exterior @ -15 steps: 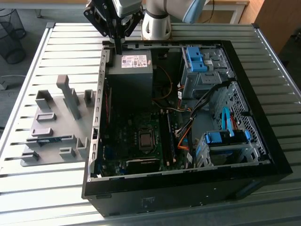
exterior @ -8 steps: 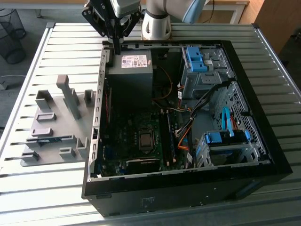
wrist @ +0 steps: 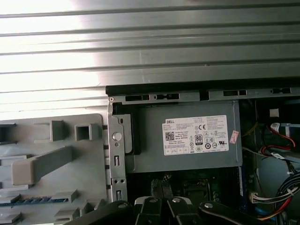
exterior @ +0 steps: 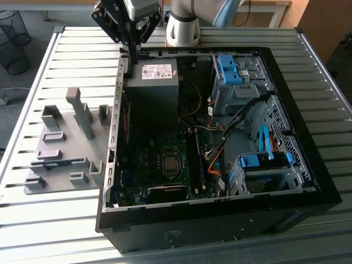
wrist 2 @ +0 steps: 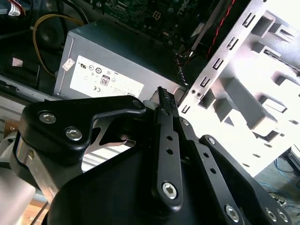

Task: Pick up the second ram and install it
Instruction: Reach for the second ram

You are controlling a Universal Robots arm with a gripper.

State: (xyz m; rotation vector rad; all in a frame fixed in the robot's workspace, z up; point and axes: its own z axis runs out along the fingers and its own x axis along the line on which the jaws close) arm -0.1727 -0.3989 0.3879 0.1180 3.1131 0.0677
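Pincer (wrist 2: pixel 164 96): mine, fingers closed together on nothing, above the case's (exterior: pixel 220 220) corner by the power supply (exterior: pixel 151 93).
Second ram: outside the case, in the grey holder (exterior: pixel 66 147) on the exterior view's left, well apart from me.
Long axis: pointing toward the case's side wall.
Count: two rams, one holder, one pincer.

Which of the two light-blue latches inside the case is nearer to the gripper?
The latch near the power supply; the other latch lies at the case's opposite end.
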